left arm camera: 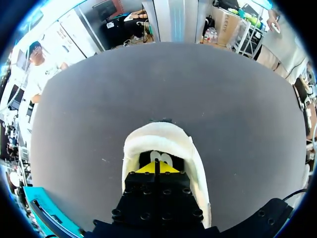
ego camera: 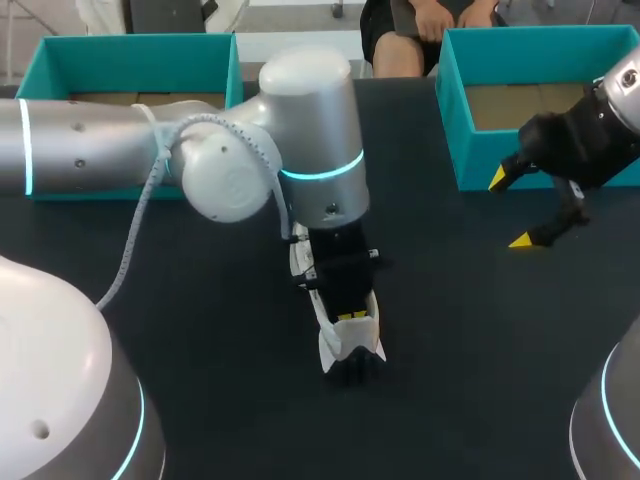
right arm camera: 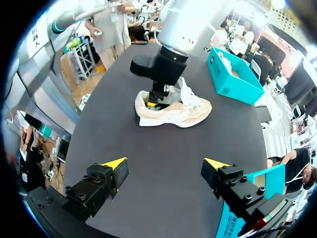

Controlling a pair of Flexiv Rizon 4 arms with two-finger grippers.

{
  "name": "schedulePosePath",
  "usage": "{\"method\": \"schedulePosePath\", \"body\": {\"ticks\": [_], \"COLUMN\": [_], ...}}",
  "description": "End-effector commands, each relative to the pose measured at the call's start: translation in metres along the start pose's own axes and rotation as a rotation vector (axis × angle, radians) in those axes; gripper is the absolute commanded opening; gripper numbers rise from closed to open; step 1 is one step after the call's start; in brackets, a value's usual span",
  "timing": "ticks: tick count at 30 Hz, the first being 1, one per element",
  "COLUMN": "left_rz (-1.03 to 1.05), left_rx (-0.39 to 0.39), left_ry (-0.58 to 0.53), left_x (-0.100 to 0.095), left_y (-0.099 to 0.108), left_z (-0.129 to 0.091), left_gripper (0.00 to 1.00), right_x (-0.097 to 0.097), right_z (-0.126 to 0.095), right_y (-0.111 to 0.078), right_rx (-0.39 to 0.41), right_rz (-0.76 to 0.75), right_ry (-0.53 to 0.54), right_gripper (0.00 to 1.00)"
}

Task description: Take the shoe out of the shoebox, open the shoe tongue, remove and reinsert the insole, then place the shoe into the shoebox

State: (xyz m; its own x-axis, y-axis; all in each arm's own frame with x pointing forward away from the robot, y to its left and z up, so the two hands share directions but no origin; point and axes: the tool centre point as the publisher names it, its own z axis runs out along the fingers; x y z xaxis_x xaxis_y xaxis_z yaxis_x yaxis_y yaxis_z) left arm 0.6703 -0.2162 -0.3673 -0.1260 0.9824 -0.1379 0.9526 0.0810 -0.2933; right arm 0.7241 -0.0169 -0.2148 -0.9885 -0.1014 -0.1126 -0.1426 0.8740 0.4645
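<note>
While the left hand sits closed in the shoe — black table beneath — the right hand hangs open.

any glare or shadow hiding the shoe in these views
Head view: bright sheen on the left arm, which covers most of the shoe. Left wrist view: the left gripper blocks the shaded shoe opening. Right wrist view: shoe evenly lit, no glare, partly hidden by the left gripper.
</note>
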Motion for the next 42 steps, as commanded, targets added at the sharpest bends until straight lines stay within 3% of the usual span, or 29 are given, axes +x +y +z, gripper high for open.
{"method": "schedulePosePath", "body": {"ticks": [1, 9, 18, 25, 42], "left_rz": [0.007, 0.017, 0.035, 0.013, -0.038], "left_rx": [0.033, 0.214, 0.29, 0.238, -0.111], "left_ry": [-0.012, 0.007, 0.012, 0.029, 0.021], "left_x": [0.004, -0.007, -0.011, -0.003, 0.019], "left_y": [-0.001, -0.001, 0.004, 0.011, 0.036], "left_z": [-0.004, 0.012, 0.035, 0.048, 0.04], "left_gripper": [0.0, 0.0, 0.0, 0.0, 0.0], "right_x": [0.0, 0.0, 0.0, 0.0, 0.0], "right_z": [0.0, 0.0, 0.0, 0.0, 0.0], "right_y": [0.0, 0.0, 0.0, 0.0, 0.0], "right_rx": [0.002, 0.002, 0.002, 0.002, 0.002], "right_rz": [0.001, 0.001, 0.001, 0.001, 0.001], "right_ry": [0.0, 0.0, 0.0, 0.0, 0.0], "right_gripper": [1.0, 1.0, 1.0, 1.0, 1.0]}}
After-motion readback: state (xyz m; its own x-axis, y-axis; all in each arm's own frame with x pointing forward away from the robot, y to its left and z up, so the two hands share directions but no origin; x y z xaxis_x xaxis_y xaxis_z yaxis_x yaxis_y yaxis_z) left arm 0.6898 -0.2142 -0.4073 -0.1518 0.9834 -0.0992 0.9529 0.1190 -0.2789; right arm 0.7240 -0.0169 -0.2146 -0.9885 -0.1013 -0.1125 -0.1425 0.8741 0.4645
